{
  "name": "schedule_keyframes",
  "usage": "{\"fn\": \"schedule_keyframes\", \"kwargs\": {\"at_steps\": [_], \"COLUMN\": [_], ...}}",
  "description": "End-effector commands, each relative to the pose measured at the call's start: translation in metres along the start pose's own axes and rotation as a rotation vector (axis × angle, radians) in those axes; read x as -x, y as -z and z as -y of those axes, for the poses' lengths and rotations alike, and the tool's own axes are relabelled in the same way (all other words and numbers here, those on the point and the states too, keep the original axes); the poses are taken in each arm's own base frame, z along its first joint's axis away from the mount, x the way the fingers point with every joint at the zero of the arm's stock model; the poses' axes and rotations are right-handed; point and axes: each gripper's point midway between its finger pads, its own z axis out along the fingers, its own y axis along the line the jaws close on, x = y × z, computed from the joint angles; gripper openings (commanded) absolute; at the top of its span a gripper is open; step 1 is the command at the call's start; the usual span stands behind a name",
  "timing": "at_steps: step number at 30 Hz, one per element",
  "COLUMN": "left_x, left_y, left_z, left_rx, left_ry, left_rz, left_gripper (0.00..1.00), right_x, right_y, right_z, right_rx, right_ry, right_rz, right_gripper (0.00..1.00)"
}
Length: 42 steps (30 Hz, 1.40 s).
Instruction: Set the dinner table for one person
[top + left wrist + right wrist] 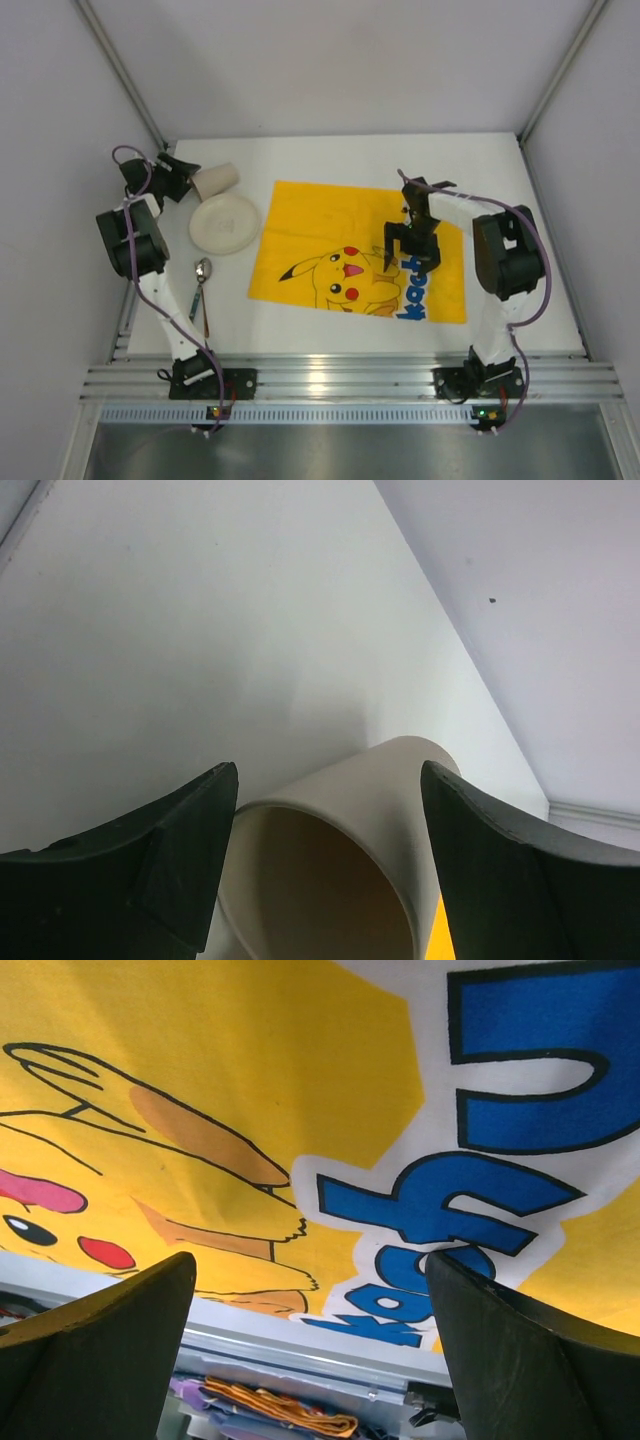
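The white dinner table (330, 160) carries a yellow cartoon mat (320, 220) in its middle. A cream cup (216, 181) lies on its side at the far left. In the left wrist view the cup (330, 870) has its mouth towards the camera. My left gripper (188, 184) is open, its fingers (180, 830) on either side of the cup's rim. A cream plate (225, 223) lies just in front of the cup, and a spoon (201, 272) lies nearer still. My right gripper (411, 262) is open and empty, hovering above the mat's right part (250, 1090).
A thin dark utensil (207, 318) lies beside the spoon's handle. A slotted aluminium rail (350, 375) runs along the near edge and also shows in the right wrist view (300, 1345). Grey walls enclose the back and both sides.
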Motion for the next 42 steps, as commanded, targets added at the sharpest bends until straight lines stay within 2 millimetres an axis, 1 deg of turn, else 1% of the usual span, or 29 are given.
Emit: {"fn": "schedule_keyframes", "kwargs": {"at_steps": [1,3,4,6,7,8,9,10,11,12,16,21,22,23,24,25,26,27,28,31,32,34,35,36,37,38,40,41,42], "left_x": [0.019,0.014,0.02,0.014,0.02,0.012,0.012,0.016,0.009,0.011,0.0,-0.005,-0.01,-0.007,-0.012,-0.015,-0.01,-0.019,-0.02,-0.028,-0.03,-0.036,-0.036,-0.04,-0.04,-0.038,-0.047,-0.048,-0.048], "left_y": [0.031,0.036,0.042,0.051,0.06,0.064,0.068,0.077,0.08,0.085,0.092,0.086,0.081,0.078,0.072,0.066,0.063,0.053,0.049,0.028,0.024,0.016,0.015,0.014,0.014,0.018,0.022,0.025,0.033], "left_z": [0.044,0.038,0.039,0.031,0.035,0.029,0.028,0.032,0.028,0.031,0.04,0.047,0.046,0.051,0.047,0.055,0.066,0.07,0.076,0.09,0.093,0.1,0.101,0.104,0.103,0.109,0.1,0.1,0.107], "left_rx": [-0.113,-0.092,-0.088,-0.07,-0.071,-0.059,-0.051,-0.06,-0.058,-0.066,-0.114,-0.178,-0.186,-0.207,-0.216,-0.24,-0.3,-0.332,-0.355,-0.393,-0.393,-0.391,-0.386,-0.37,-0.354,-0.346,-0.286,-0.273,-0.265], "left_ry": [-0.036,-0.026,-0.033,-0.029,-0.039,-0.037,-0.036,-0.043,-0.038,-0.04,-0.041,0.016,0.027,0.035,0.055,0.09,0.065,0.081,0.116,0.112,0.109,0.099,0.095,0.1,0.075,0.057,0.035,0.025,0.007], "left_rz": [-0.003,-0.026,-0.014,-0.017,0.002,-0.011,-0.007,0.001,-0.013,-0.011,-0.051,-0.057,-0.067,-0.057,-0.069,-0.084,-0.063,-0.099,-0.11,-0.138,-0.143,-0.154,-0.156,-0.173,-0.168,-0.162,-0.189,-0.192,-0.193], "left_gripper": [0.79,0.81,0.82,0.83,0.82,0.82,0.82,0.83,0.82,0.81,0.81,0.8,0.79,0.79,0.79,0.79,0.79,0.78,0.77,0.68,0.57,0.43,0.32,0.12,0.04,0.0,0.0,0.0,0.0], "right_x": [-0.005,-0.007,-0.008,-0.009,-0.01,-0.011,-0.012,-0.012,-0.012,-0.013,-0.016,-0.02,-0.02,-0.019,-0.019,-0.019,-0.018,-0.019,-0.018,-0.016,-0.014,-0.009,-0.001,0.004,0.014,0.021,0.032,0.048,0.056], "right_y": [-0.028,-0.029,-0.028,-0.028,-0.028,-0.028,-0.029,-0.029,-0.029,-0.029,-0.033,-0.036,-0.036,-0.036,-0.035,-0.035,-0.035,-0.035,-0.034,-0.035,-0.035,-0.037,-0.034,-0.033,-0.028,-0.025,-0.019,-0.009,-0.004], "right_z": [0.009,0.009,0.009,0.01,0.01,0.011,0.011,0.01,0.011,0.011,0.011,0.012,0.012,0.011,0.011,0.012,0.012,0.011,0.012,0.014,0.015,0.022,0.022,0.023,0.022,0.021,0.023,0.018,0.021], "right_rx": [-0.009,-0.007,-0.004,-0.002,-0.001,0.0,0.0,0.005,0.006,0.008,0.021,0.029,0.029,0.03,0.032,0.031,0.031,0.03,0.029,0.019,0.012,-0.029,-0.038,-0.046,-0.052,-0.056,-0.091,-0.095,-0.128], "right_ry": [0.021,0.026,0.03,0.033,0.037,0.041,0.042,0.051,0.051,0.059,0.063,0.065,0.065,0.065,0.064,0.063,0.061,0.061,0.061,0.062,0.066,0.083,0.09,0.098,0.102,0.115,0.132,0.148,0.17], "right_rz": [-0.013,-0.012,-0.012,-0.011,-0.013,-0.01,-0.012,-0.011,-0.011,-0.011,-0.015,-0.017,-0.017,-0.011,-0.009,-0.007,-0.003,-0.003,0.004,0.012,0.019,0.023,0.039,0.046,0.063,0.076,0.094,0.136,0.151], "right_gripper": [1.0,1.0,1.0,1.0,1.0,1.0,1.0,1.0,1.0,1.0,1.0,1.0,1.0,1.0,1.0,1.0,1.0,1.0,1.0,1.0,1.0,1.0,1.0,1.0,1.0,1.0,1.0,1.0,1.0]}}
